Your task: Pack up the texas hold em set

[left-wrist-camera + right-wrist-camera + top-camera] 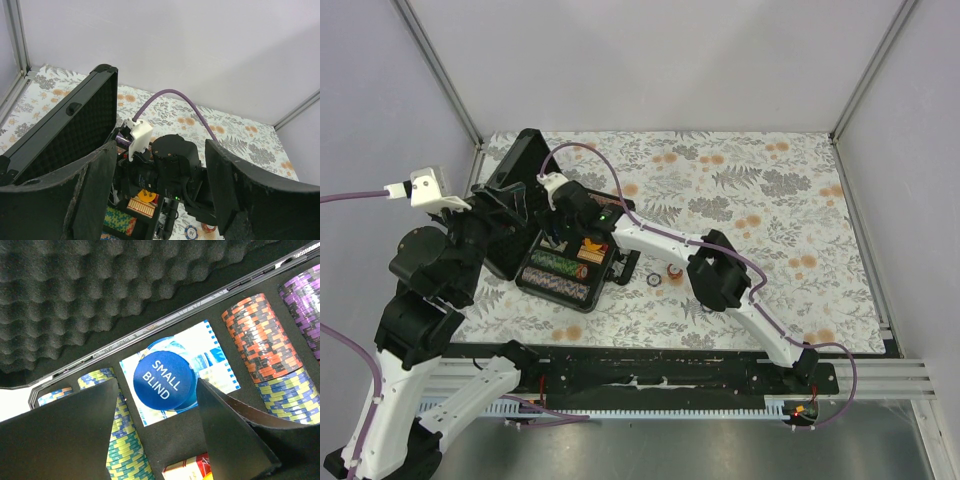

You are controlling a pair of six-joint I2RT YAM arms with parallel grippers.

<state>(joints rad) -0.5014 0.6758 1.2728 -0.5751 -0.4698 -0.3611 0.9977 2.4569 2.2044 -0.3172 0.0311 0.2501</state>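
The black case (pixel 603 272) lies open at the table's left, its foam-lined lid (pixel 75 120) standing up. Rows of chips (pixel 260 337) fill its slots, orange-black, purple and yellow-green. A blue "SMALL BLIND" button (pixel 164 382) rests on a blue-patterned deck in the middle compartment. My right gripper (pixel 157 390) hovers open just over it, one finger on each side, neither touching. A reddish card deck (pixel 187 471) sits in the compartment below. My left gripper (pixel 159 150) is open and empty beside the lid, facing the right arm's wrist (pixel 172 165).
Two loose chips (pixel 653 280) (pixel 674 272) lie on the floral cloth just right of the case. A yellow round button (pixel 146 195) sits on the deck in the case. The purple cable (pixel 175 95) arcs over the right wrist. Metal frame posts stand at the back corners.
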